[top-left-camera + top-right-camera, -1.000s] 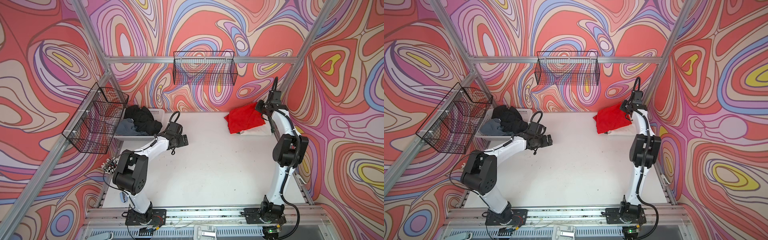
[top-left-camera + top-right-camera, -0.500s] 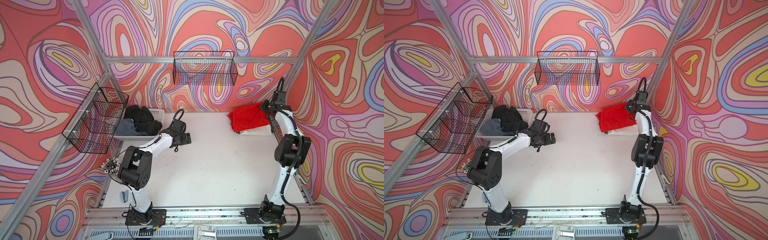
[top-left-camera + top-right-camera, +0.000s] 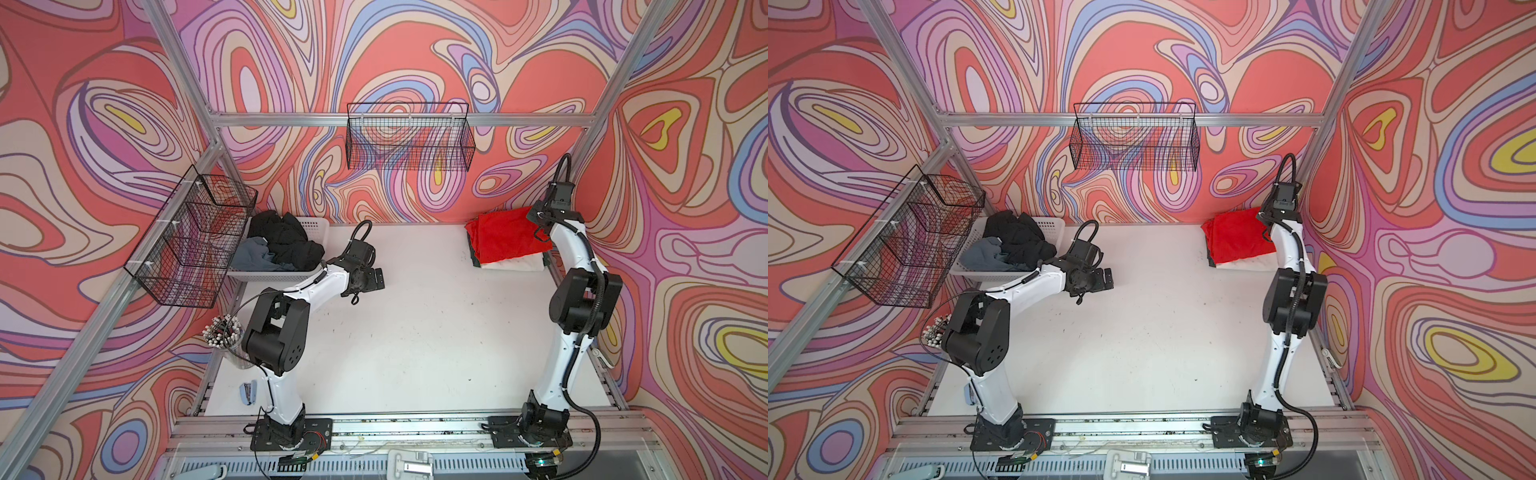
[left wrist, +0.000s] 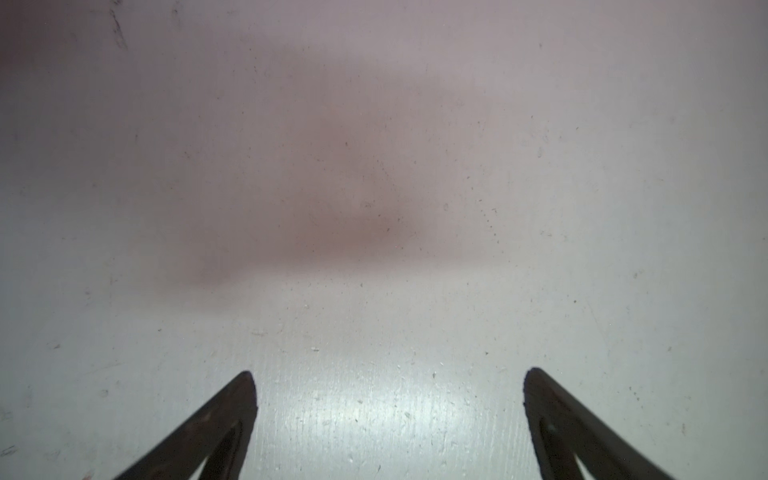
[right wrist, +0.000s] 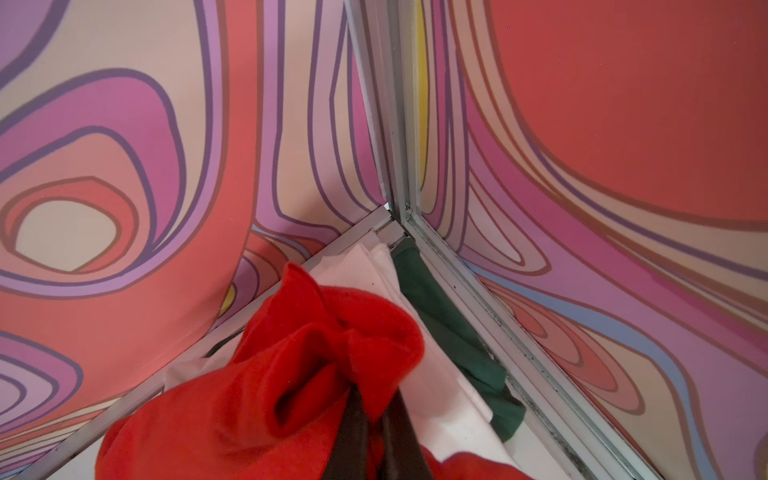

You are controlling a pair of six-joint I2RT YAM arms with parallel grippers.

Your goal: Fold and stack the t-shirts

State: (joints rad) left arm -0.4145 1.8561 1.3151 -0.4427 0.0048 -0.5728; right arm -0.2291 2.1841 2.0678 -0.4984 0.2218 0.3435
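Red cloth t-shirt (image 5: 266, 374) atop white folded t-shirt (image 5: 440, 399), right fingers (image 5: 347, 440) pinching it for placement; left fingers (image 4: 232, 399) spread, empty.

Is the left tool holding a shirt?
No, the left tool is wide open, with only the bare white table beneath it.

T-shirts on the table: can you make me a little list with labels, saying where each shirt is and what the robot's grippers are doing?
Stack, far right corner: red t-shirt on top, white t-shirt under it, dark green t-shirt peeking out beside the white one
White basket, far left: black t-shirt and grey t-shirt, crumpled, not folded
Right gripper: shut on a bunch of the red t-shirt
Left gripper: open, holding nothing, over bare table
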